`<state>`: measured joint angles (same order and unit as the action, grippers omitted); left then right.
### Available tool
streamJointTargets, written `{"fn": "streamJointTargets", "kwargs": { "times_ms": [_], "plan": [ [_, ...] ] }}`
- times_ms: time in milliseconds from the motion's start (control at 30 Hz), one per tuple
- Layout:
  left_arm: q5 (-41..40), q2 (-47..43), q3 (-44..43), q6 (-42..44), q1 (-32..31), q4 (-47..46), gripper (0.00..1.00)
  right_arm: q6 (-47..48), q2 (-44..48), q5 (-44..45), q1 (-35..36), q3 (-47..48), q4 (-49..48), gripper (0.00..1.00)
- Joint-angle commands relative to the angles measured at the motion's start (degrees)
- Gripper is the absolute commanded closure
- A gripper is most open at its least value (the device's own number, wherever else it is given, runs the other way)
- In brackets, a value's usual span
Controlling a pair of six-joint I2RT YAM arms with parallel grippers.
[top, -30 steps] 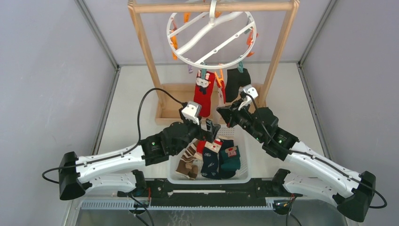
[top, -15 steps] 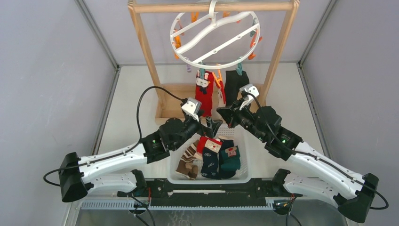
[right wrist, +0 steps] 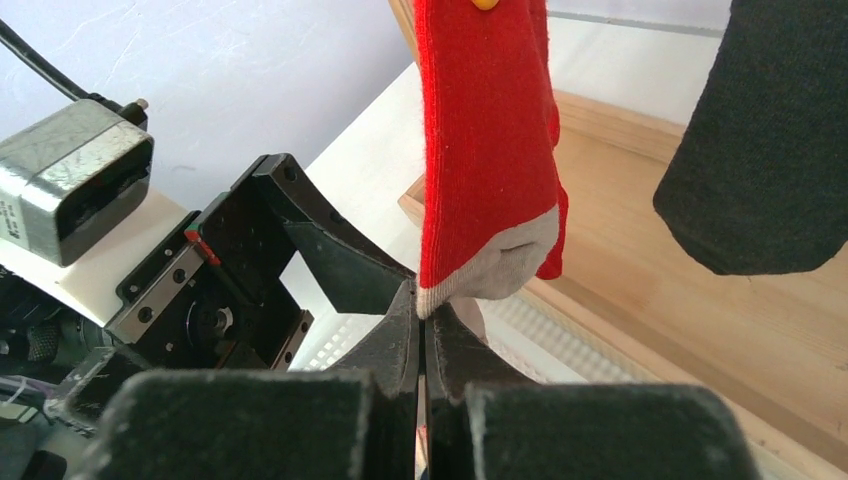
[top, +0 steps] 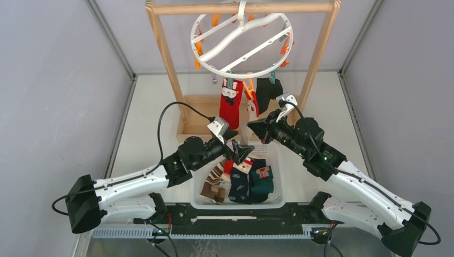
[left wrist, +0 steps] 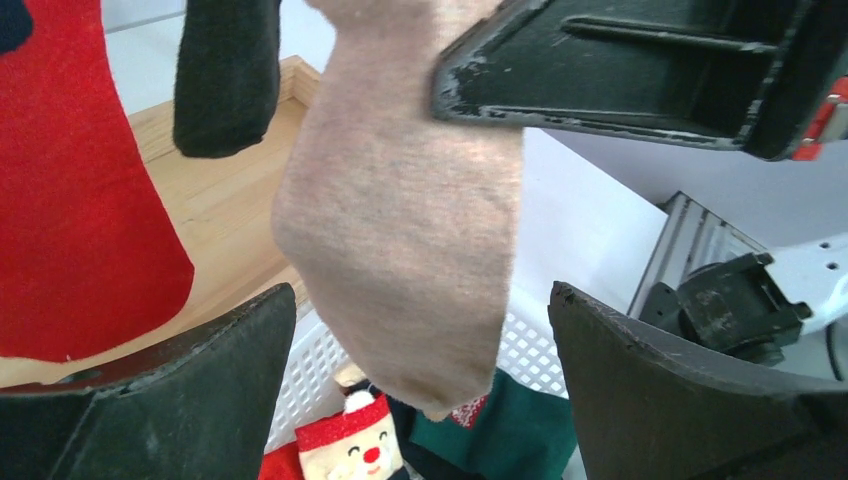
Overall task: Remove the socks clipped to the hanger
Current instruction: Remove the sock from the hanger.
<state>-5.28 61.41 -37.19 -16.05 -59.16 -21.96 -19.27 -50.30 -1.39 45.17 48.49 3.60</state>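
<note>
Beige foot of a sock hanging mid-frame between the wide-spread left fingers, below the white hanger at top centre. Right fingers pressed shut at the middle of the same red-and-beige sock.

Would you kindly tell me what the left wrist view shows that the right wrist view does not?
Left wrist only: a Santa-face sock in the white basket, and the beige foot of a sock seen plainly, hanging inside the open left gripper. Right wrist only: the red upper part of that same sock, pinched mid-length by the shut right gripper. Both: a red sock, the black sock and the wooden base.
</note>
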Motion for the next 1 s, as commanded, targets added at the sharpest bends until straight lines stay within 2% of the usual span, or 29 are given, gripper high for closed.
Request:
{"fn": "streamJointTargets", "kwargs": {
  "times_ms": [0,133,200,267,400,667,733,833,967],
  "plan": [
    [4.7,-1.9,1.6,-0.3,1.0,-6.8,0.00,-2.2,1.0,-3.1,-0.9,2.3,-2.8,1.00],
    [7.6,-1.7,1.8,-0.5,2.2,-8.0,0.00,-2.4,1.0,-3.7,-1.1,2.3,-2.8,1.00],
    [8.8,-1.4,1.7,-0.8,2.9,-8.3,0.04,-2.6,1.1,-3.9,-1.2,2.3,-2.7,1.00],
    [10.1,-1.3,1.7,-1.2,3.8,-8.5,0.12,-2.7,1.1,-4.0,-1.3,2.3,-2.6,1.00],
    [11.9,-1.0,1.5,-1.7,5.0,-8.8,0.35,-2.8,1.3,-4.3,-1.5,2.3,-2.6,1.00],
    [14.3,-0.1,0.9,-2.0,6.1,-8.7,0.58,-3.4,1.3,-5.3,-2.2,2.3,-3.0,1.00],
    [14.8,0.3,0.5,-2.0,6.3,-8.4,0.68,-3.3,1.3,-5.5,-2.2,2.3,-2.9,1.00],
    [15.1,0.8,-0.5,-2.0,6.5,-7.5,0.89,-3.3,1.3,-5.5,-2.4,2.3,-2.7,1.00],
    [14.8,0.5,-0.9,-1.9,6.5,-6.4,0.92,-3.4,1.3,-5.5,-2.5,2.3,-2.4,1.00]
  ]
}}
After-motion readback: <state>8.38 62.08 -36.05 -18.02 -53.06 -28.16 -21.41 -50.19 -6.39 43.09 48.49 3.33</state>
